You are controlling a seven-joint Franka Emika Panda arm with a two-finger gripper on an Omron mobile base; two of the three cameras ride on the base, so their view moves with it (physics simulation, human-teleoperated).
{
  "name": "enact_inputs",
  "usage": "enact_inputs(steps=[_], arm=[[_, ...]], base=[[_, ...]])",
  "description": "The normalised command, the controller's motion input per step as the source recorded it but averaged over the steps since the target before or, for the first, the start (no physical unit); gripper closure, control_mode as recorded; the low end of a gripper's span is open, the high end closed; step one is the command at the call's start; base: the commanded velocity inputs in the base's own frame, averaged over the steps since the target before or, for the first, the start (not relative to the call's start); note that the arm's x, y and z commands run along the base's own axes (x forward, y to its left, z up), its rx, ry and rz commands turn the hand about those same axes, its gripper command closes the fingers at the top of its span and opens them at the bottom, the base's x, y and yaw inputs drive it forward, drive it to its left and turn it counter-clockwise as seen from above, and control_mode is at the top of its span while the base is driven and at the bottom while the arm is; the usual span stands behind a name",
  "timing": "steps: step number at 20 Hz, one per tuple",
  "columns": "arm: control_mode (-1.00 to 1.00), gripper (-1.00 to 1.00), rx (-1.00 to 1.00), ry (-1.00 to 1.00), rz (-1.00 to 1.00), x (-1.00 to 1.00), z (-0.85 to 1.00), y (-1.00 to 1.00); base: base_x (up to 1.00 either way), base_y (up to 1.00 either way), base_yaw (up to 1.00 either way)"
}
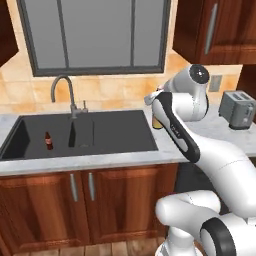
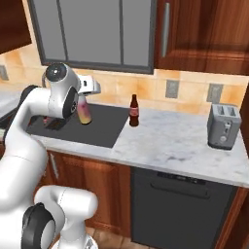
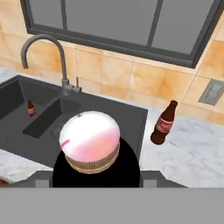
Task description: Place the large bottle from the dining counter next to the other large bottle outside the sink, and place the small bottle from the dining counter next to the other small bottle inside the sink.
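My gripper (image 2: pixel 83 98) is shut on the large bottle (image 2: pixel 85 115), a pink-to-orange cylinder hanging upright in front of the worktop. In the hand view its white cap and black shoulder (image 3: pixel 90 141) sit close at the bottom. From the left base view just its yellow bottom (image 1: pixel 157 122) shows, beside my forearm. The other large bottle (image 2: pixel 133 111), brown with a red label, stands on the marble worktop just right of the sink (image 3: pixel 164 124). A small brown bottle (image 1: pixel 48 141) stands inside the sink at its left (image 3: pixel 31 108). The dining counter and its small bottle are out of view.
A curved faucet (image 1: pixel 65 92) rises behind the sink (image 1: pixel 115 131). A grey toaster (image 2: pixel 222 125) stands at the right end of the worktop (image 2: pixel 175 143). Wall cabinets hang above, and a window sits behind the faucet.
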Motion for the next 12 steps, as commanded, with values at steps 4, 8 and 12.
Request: enact_inputs(steps=[4,8,12], arm=[[1.00,1.00,0.00,0.00,0.00,0.00,0.00,0.00],[1.00,1.00,0.00,0.00,0.00,0.00,0.00,0.00],[1.00,1.00,0.00,0.00,0.00,0.00,0.00,0.00]], base=[[0.92,-0.30,-0.03],[0.99,-0.26,-0.03],[0.99,-0.31,-0.02]])
